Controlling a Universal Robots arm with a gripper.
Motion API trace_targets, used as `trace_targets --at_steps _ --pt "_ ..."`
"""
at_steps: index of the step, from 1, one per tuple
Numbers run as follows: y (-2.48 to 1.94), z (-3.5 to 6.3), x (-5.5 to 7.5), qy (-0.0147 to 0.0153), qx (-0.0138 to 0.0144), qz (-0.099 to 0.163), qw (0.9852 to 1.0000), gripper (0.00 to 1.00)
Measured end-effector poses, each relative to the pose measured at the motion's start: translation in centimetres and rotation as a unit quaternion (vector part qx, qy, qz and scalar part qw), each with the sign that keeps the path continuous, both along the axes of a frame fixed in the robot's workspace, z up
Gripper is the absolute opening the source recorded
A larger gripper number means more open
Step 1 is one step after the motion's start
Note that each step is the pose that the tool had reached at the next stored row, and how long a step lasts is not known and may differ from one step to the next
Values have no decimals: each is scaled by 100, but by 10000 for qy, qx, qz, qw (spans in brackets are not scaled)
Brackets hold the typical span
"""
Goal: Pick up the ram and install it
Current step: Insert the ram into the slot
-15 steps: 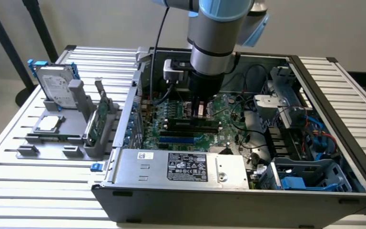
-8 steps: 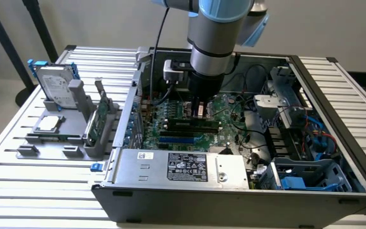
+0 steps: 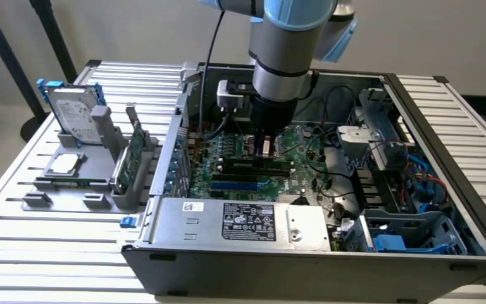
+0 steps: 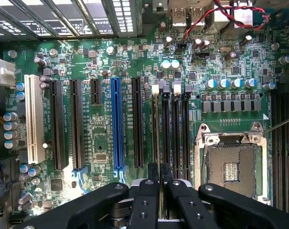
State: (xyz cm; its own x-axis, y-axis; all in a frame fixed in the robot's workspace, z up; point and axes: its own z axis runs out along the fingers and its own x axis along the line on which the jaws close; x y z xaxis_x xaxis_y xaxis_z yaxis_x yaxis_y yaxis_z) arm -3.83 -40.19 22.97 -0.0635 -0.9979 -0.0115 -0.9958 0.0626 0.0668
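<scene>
The arm stood upright over the open computer case (image 3: 445, 253), its hand (image 3: 265, 147) pointed straight down at the motherboard (image 3: 243, 166). The hand's fingers (image 4: 149, 200) were drawn narrow, pinching the ram (image 4: 159, 172) edge-on directly below the hand, over the memory slots (image 4: 170, 129). The wrist view revealed the blue slot (image 4: 116, 125) and CPU socket (image 4: 230, 167) flanking the hand. The exterior view revealed the hard drive (image 3: 73, 109) on the bench (image 3: 57, 253), well aside.
</scene>
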Motion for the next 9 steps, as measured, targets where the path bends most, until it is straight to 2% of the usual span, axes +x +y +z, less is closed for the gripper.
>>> trace_targets --at_steps 9 --pt "0 -25 1 -2 0 -14 10000 14"
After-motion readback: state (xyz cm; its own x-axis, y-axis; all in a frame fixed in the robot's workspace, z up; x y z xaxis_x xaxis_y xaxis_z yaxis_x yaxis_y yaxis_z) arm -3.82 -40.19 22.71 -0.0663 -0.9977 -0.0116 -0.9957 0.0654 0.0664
